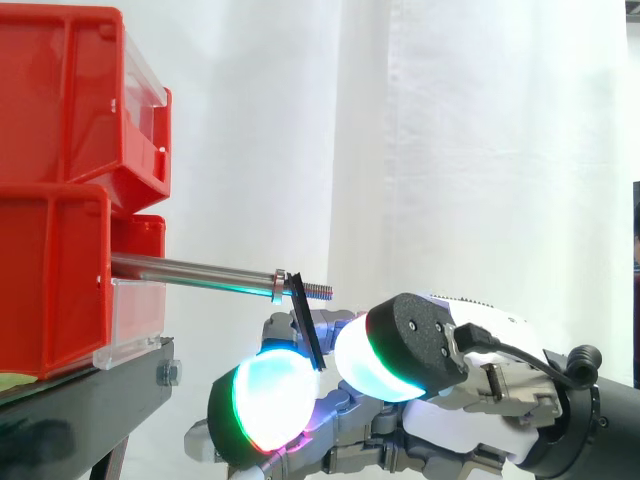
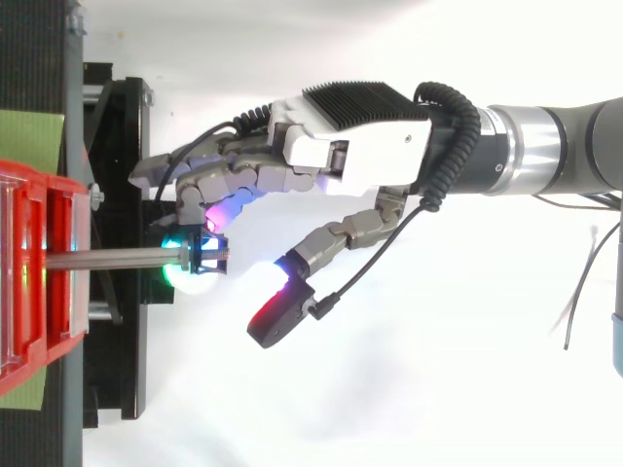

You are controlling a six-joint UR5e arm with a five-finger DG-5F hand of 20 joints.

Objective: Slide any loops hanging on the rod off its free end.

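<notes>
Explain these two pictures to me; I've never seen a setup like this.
This is a robot arm ending in a mechanical hand; the coloured glow is its own. One picture looks level from the side, the other down from above. Stacked red bins sit on a black stand, and a metal rod sticks out from them. A black loop hangs on the rod near its threaded free end. The hand is beside the loop; whether it grips it cannot be told.

We list: a white curtain (image 1: 480, 150) in soft vertical folds across the back, evenly lit; a black stand (image 1: 80, 400) at the left carrying stacked red bins (image 1: 60, 110); seen from above, a pale surface (image 2: 389, 409) and a green mat (image 2: 29, 136) under the bins.
</notes>
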